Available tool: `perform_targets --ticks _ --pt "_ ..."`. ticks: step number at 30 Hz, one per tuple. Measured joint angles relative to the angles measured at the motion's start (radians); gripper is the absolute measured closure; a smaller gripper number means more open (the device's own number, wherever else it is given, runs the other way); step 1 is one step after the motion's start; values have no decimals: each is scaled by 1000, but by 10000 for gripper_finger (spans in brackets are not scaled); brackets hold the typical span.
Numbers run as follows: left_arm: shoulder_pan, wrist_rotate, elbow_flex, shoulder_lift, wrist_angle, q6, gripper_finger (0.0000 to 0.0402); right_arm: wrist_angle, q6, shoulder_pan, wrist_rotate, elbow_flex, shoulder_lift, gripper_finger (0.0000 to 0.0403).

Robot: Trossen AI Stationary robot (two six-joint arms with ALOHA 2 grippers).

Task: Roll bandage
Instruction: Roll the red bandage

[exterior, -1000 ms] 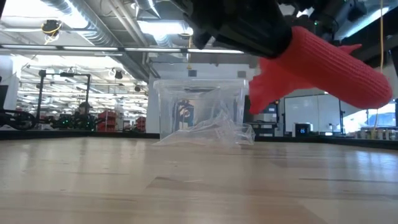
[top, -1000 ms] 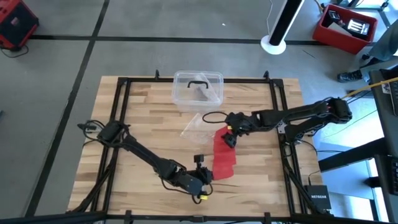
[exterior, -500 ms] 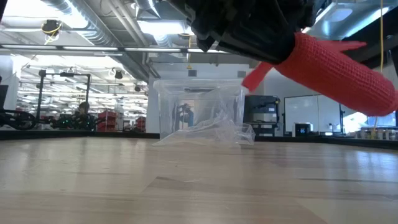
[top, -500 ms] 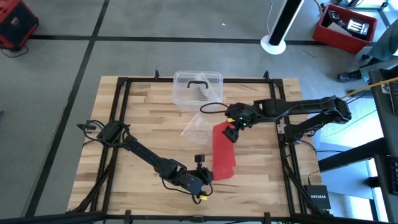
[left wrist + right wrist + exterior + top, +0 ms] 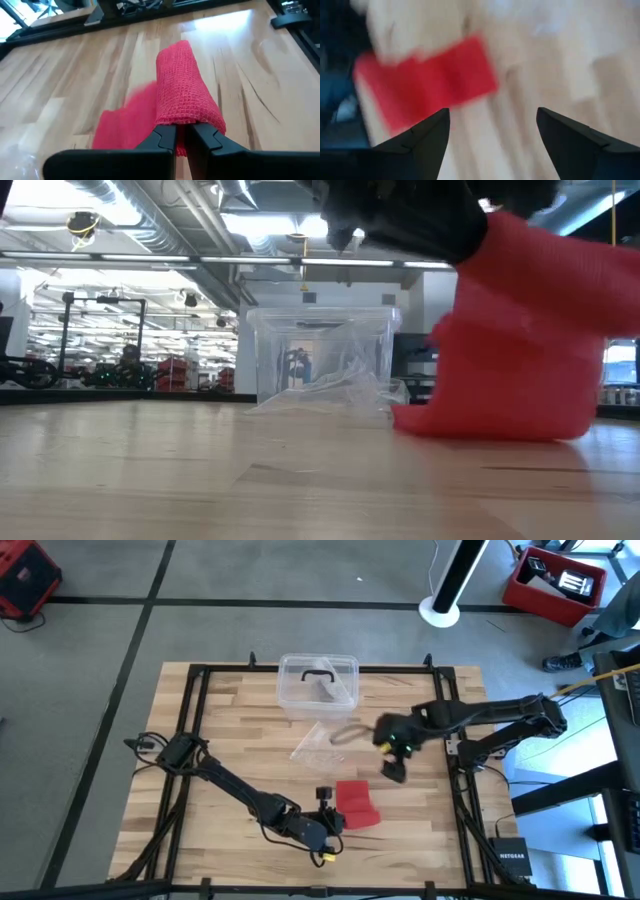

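Observation:
The red bandage (image 5: 356, 806) lies bunched and folded over on the table near the front, its lower part resting on the wood (image 5: 500, 415). My left gripper (image 5: 335, 818) is shut on one end of it; the left wrist view (image 5: 182, 132) shows the strip running away from the fingers as a curled band (image 5: 182, 85). My right gripper (image 5: 393, 768) is open and empty, off the bandage's far right side. In its wrist view (image 5: 493, 111) the bandage (image 5: 425, 85) shows blurred beyond the fingers. My left gripper pinches the bandage's near end (image 5: 181, 119) between its two fingers, coming at it from the table's left and above the table. The strip curls lengthwise like a tube out from the fingers, then drops, and its other part (image 5: 122, 120) lies slack on the table.
A clear plastic box with a black handle (image 5: 318, 685) stands at the table's far middle and also shows in the low view (image 5: 320, 350). A crumpled clear bag (image 5: 318, 743) lies in front of it. Black frame rails run along the table's edges.
My right gripper has let go of the bandage's far end and gone toward the table's right and near edges. The released end has fallen toward my left gripper, so the strip, stretched out before, is now folded into a short heap. My left gripper has kept its hold.

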State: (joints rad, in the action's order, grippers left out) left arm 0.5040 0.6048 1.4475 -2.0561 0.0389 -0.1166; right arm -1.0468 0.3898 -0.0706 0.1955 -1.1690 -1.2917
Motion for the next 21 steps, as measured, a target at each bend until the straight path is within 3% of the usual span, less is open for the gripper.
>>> perform_targets --ticks 3,7,14,21 --pt "2 -1 7 61 -1 66 389 -104 6 -80 -14 0 42 102" --pt "-13 3 14 206 6 191 389 -105 45 -207 -162 28 131 102" --pt "-81 16 15 436 3 340 389 329 -12 -445 -529 233 361 102" --pt "-148 3 15 517 -2 395 389 596 -64 -499 -573 401 412 102"
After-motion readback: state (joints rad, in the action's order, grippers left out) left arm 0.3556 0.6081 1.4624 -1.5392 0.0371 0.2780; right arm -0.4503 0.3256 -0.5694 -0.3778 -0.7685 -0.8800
